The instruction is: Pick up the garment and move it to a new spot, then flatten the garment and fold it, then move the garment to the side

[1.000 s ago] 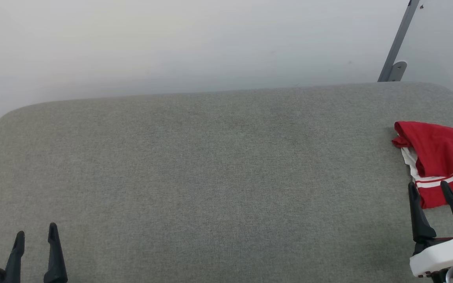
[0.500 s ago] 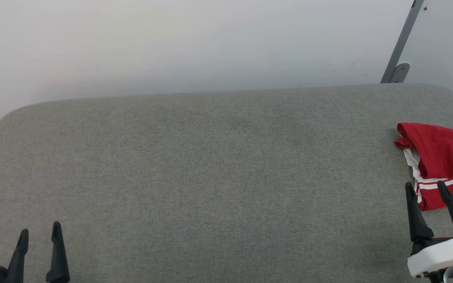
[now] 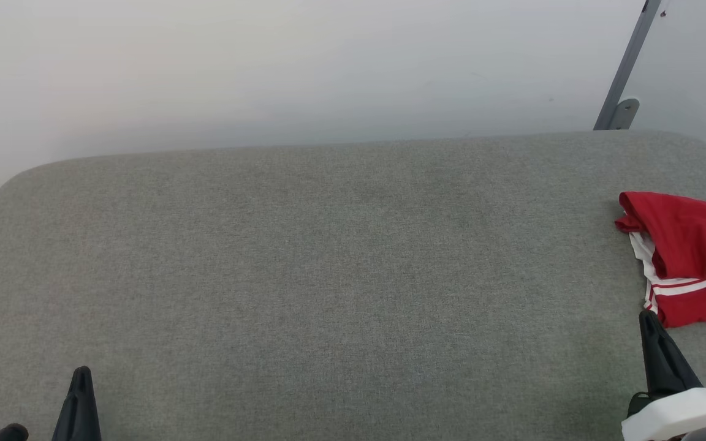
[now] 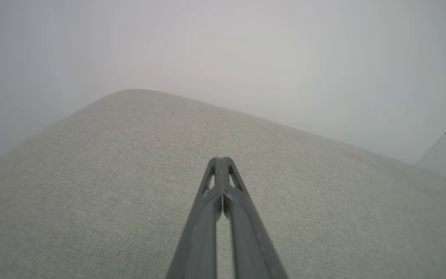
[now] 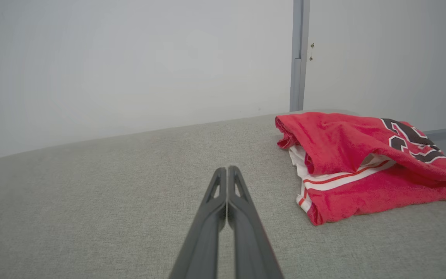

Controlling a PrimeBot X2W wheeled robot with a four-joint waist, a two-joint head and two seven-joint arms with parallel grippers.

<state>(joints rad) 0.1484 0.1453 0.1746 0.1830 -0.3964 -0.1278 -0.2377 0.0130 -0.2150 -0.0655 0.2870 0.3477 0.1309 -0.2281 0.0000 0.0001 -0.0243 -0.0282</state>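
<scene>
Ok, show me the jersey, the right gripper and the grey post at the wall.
jersey (image 5: pixel 335 147): right wrist view, on its red top fold.
right gripper (image 5: pixel 227 169): right wrist view, between its shut fingertips.
grey post (image 5: pixel 297 58): right wrist view, on its middle stretch.

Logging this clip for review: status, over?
Both shut, empty: left hand, right hand. Folded garment on grey pad, right end, clear of both hands. Nothing in the way.

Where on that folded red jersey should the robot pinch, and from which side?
Probably the near corner of the jersey, where folded layers stack into a raised edge. The shut right gripper, closest to it, would open and come in from the robot's side.
</scene>
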